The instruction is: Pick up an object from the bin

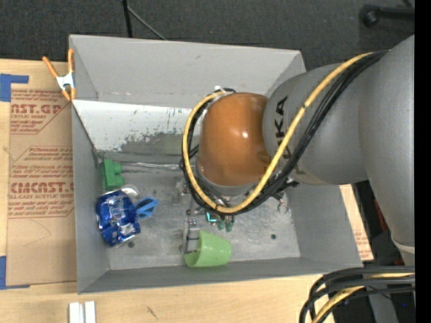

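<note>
My gripper (192, 238) reaches down from under the orange wrist cover to the bin floor, near the front wall. Its tip stands at the left, open end of a light green plastic cup (211, 251) that lies on its side there. Whether the tip is inside the cup's mouth or just beside it is hidden. A crumpled blue and white shiny thing (118, 216) with a blue tab lies well to the left of the gripper, by the left wall.
A small green block (112, 174) sits at the left wall, above the blue thing. The arm and its orange cover hide the back middle and right of the bin floor. Bare floor shows between the blue thing and the gripper.
</note>
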`<state>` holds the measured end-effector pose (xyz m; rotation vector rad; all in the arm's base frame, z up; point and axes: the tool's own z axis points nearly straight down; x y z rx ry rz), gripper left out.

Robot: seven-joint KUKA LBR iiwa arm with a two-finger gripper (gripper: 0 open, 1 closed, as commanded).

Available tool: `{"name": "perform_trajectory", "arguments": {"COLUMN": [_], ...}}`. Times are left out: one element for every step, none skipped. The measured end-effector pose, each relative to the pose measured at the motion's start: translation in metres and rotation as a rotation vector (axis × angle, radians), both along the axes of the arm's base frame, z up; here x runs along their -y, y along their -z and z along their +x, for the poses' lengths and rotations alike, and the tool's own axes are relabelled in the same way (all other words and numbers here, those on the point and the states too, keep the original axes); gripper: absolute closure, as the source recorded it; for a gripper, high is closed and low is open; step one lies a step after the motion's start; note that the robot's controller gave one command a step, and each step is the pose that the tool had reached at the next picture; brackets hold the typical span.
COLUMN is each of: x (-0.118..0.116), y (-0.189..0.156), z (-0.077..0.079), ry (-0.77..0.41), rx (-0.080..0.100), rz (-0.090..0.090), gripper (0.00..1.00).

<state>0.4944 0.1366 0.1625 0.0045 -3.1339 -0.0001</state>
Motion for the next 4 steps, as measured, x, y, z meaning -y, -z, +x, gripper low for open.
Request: {"name": "perform_trajectory", "arguments": {"x": [-0.071, -0.112, -0.11, -0.112], "y": [0.095, 0.062, 0.063, 0.093], "z": [0.027, 0.008, 0.01, 0.007], "ry": [-0.271, -0.499, -0.557, -0.681], "rx": [0.008, 0.01, 0.01, 0.01], "rz": [0.002, 0.005, 0.003, 0.004], "gripper": [0.0, 0.0, 0.0, 0.0]}}
